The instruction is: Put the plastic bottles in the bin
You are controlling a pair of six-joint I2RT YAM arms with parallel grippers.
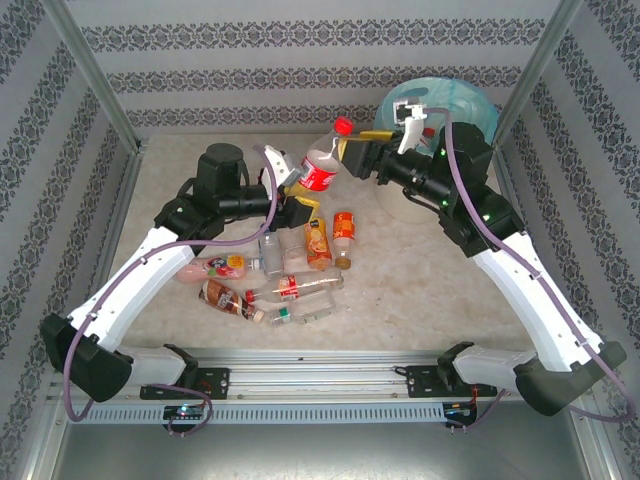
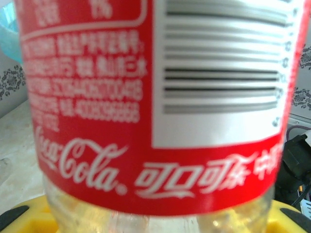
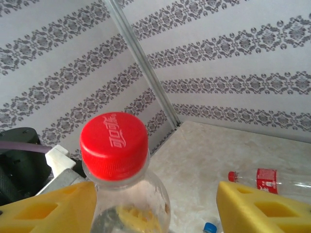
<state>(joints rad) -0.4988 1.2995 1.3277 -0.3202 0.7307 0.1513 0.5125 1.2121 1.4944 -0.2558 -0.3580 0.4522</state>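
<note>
My left gripper (image 1: 297,190) is shut on a clear plastic bottle (image 1: 322,165) with a red Coca-Cola label and holds it tilted above the table, red cap (image 1: 343,126) uppermost. In the left wrist view the label (image 2: 155,97) is pressed close between yellow pads (image 2: 24,216). My right gripper (image 1: 352,152) is open around the bottle's shoulder. Its left pad (image 3: 48,208) lies against the bottle (image 3: 131,204) below the cap (image 3: 114,145), while the other pad (image 3: 262,208) stands well apart. The bin (image 1: 470,100), teal-lined, is at the back right behind the right arm.
Several more plastic bottles (image 1: 290,270) lie in a cluster at the table's middle, under the left arm. One with a red label (image 3: 272,179) and a blue cap (image 3: 210,227) appear below the right wrist. Patterned walls and metal posts (image 1: 95,90) enclose the table.
</note>
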